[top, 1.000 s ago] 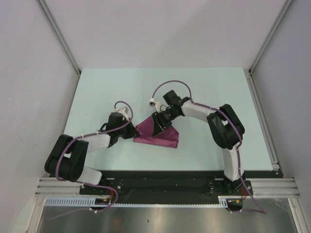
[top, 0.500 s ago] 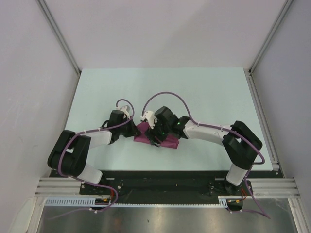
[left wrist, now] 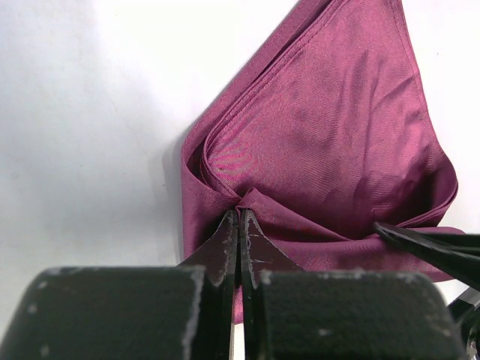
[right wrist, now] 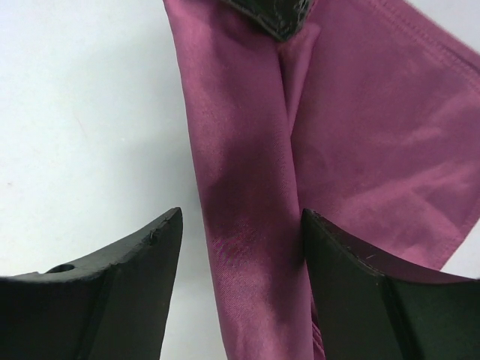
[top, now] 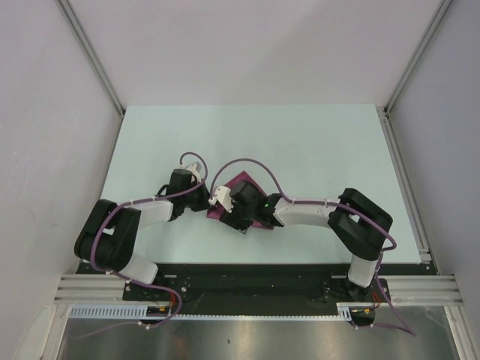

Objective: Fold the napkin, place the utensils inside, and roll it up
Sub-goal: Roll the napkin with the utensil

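Observation:
The plum napkin (top: 243,182) lies folded mid-table, mostly covered by the two wrists in the top view. In the left wrist view the napkin (left wrist: 330,127) has a rolled near edge, and my left gripper (left wrist: 240,214) is shut on a pinch of that fold. My left gripper (top: 208,202) sits at the cloth's left end. In the right wrist view my right gripper (right wrist: 241,221) stands open, its fingers (right wrist: 150,251) straddling the rolled edge of the napkin (right wrist: 375,150) without touching it. My right gripper (top: 241,223) is over the cloth's near side. No utensils are in sight.
The pale table (top: 300,142) is walled at the back and both sides. A black rail (top: 255,279) with the arm bases runs along the near edge. The right arm's purple cable (top: 247,161) loops above the cloth.
The right arm has turned its gripper above the napkin and lowered over the rolled edge, its jaws wider. The left gripper kept its pinch in place.

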